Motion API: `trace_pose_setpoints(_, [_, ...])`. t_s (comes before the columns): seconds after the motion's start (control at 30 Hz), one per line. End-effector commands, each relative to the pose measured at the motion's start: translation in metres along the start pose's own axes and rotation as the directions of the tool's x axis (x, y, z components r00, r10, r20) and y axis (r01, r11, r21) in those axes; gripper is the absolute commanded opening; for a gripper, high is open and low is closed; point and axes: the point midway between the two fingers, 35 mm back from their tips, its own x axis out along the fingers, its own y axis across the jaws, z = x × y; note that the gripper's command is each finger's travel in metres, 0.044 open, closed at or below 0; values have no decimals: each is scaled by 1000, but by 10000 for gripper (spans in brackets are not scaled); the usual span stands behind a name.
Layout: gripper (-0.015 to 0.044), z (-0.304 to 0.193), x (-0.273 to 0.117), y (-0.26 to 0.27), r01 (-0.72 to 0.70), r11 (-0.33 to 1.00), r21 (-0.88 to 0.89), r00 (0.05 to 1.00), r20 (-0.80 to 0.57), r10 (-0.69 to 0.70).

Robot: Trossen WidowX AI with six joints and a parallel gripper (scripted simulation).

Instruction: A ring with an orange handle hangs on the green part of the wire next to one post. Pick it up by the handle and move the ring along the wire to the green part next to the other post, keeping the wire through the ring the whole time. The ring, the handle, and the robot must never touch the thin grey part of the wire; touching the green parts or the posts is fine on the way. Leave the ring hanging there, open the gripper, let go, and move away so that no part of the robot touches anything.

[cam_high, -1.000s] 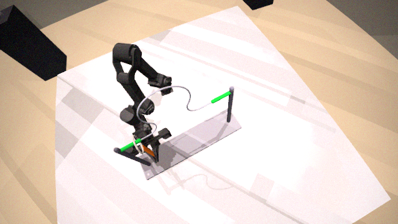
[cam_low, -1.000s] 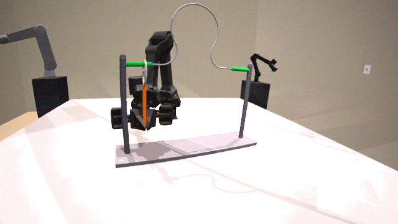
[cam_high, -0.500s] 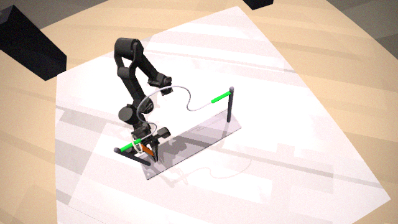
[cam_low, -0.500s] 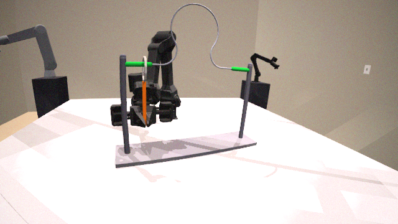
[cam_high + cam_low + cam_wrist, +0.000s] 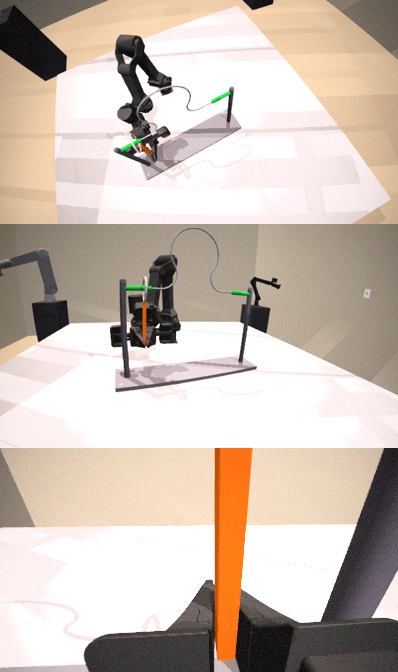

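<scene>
The hand pinches the orange handle near its lower end, handle rising upright.

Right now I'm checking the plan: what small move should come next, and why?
Probably slide the ring slowly toward the grey wire: the gripper is shut on the orange handle, and the ring hangs on the green part at the start post.

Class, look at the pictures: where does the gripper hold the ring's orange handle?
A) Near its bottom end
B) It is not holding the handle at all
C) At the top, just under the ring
A: the gripper is shut on the lower end of the orange handle, well below the ring.
</scene>
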Motion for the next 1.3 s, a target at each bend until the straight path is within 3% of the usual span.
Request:
trace_pose_setpoints(0.0, [-150, 3, 0, 0, -3, 1000, 1, 1000, 5, 3])
trace_pose_setpoints(1.27, [-150, 3, 0, 17, -9, 1000, 4, 1000, 5, 9])
